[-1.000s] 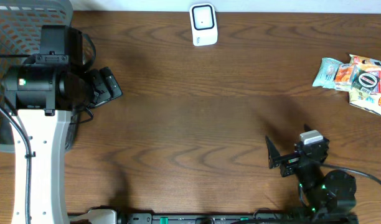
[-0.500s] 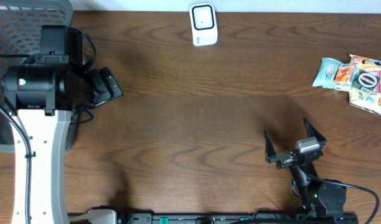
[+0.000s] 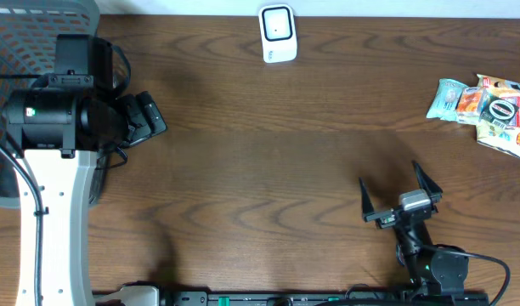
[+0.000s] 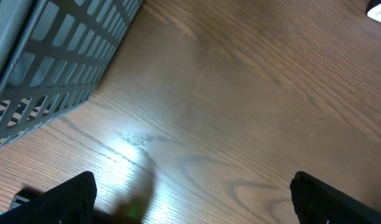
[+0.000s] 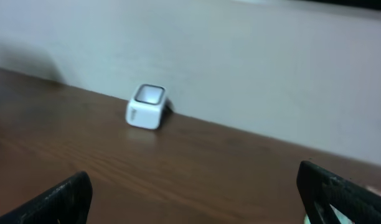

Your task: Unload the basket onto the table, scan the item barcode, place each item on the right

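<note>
Now that the right gripper (image 3: 388,174) at 5 o'clock has swung to face the scanner (image 3: 277,34) at 12, both it and the left gripper (image 4: 192,183) gape empty, with the packets (image 3: 485,106) untouched at 2 o'clock, so no pickup yet

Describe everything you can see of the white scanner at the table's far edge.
The white barcode scanner is a small, rounded box of smooth-looking plastic. A dark-rimmed window with a pale pane fills most of its upper face. It sits on its base at the far edge of the wooden table, roughly midway along it and close to the pale wall. Only the table touches it, and no cable shows.
</note>
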You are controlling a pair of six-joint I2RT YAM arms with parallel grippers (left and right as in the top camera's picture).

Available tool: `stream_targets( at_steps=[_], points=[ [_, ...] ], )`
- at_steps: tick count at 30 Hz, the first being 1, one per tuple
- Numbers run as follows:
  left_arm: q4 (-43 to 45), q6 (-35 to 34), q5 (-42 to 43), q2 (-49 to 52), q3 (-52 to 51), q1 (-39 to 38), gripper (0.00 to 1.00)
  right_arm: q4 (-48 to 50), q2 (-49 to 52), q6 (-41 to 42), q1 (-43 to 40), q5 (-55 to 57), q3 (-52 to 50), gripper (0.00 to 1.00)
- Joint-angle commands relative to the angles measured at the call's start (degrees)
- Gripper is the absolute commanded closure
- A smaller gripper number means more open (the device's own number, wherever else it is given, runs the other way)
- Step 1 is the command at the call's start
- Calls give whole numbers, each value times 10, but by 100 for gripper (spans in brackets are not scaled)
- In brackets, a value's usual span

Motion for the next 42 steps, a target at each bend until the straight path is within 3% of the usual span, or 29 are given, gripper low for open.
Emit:
stream_targets(
  at_steps=[1, 8, 42],
  points=[
    [-1, -2, -5, 2, -1, 2, 2, -17, -5, 52, 1, 60, -2, 1],
    [-1, -2, -5, 2, -1, 2, 2, -82, -5, 63, 1, 75, -2, 1],
    [-1, -2, -5, 2, -1, 2, 2, -86, -5, 85, -18, 117, -2, 1]
  ],
)
